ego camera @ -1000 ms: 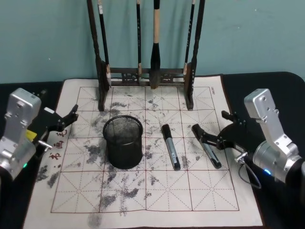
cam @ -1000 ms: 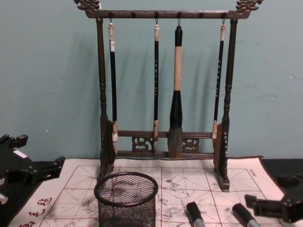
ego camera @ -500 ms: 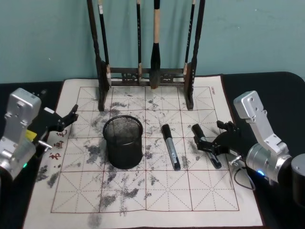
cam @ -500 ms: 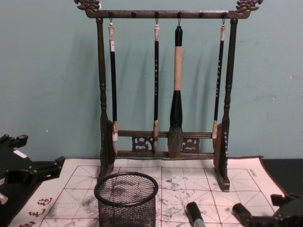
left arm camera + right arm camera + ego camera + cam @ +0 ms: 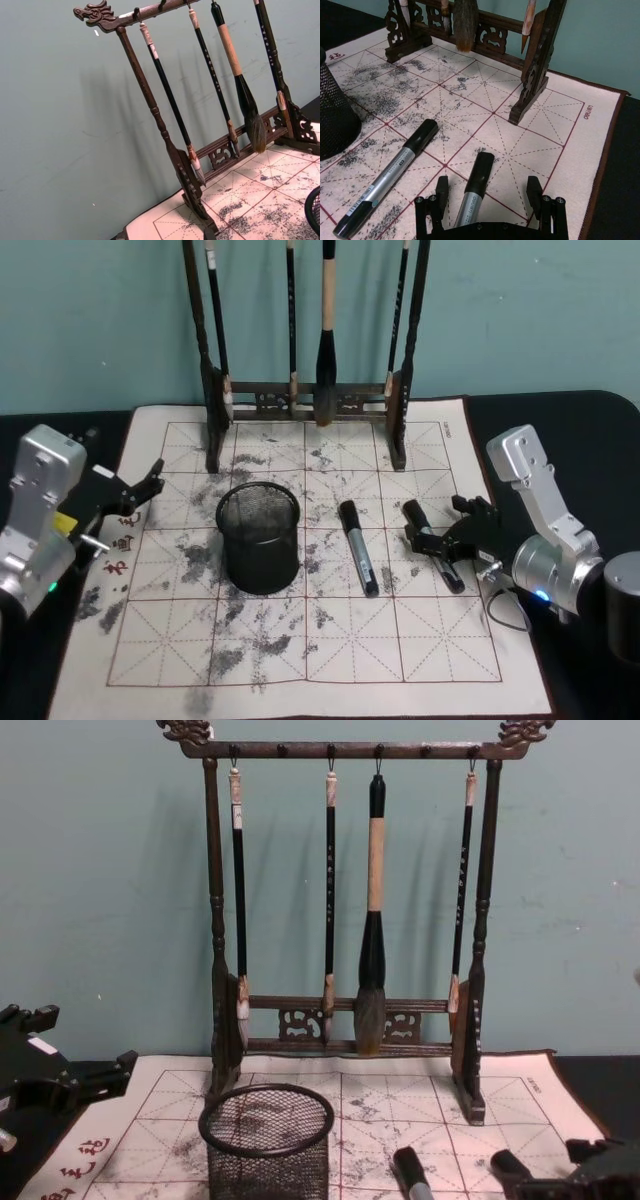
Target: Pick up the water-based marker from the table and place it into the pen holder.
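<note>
While the black-capped grey marker point(image 5: 472, 200) lies on the ink-stained grid mat point(image 5: 350, 640) between the wide-open, empty jaws of the right gripper point(image 5: 487, 182), closing on it looks the next move; the black wire-mesh pen holder point(image 5: 258, 538) stands well to their left. The left gripper point(image 5: 150, 485) idles open beyond it.

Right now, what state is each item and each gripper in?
right gripper: open, one finger on either side of the right marker, low over the mat.
left gripper: open, parked at the mat's left edge.
right marker: capped, lying flat, not yet gripped.
middle marker: capped, lying flat, untouched.
pen holder: upright, empty.
brush rack: upright, four brushes hanging.
mat: flat, ink-stained.
</note>
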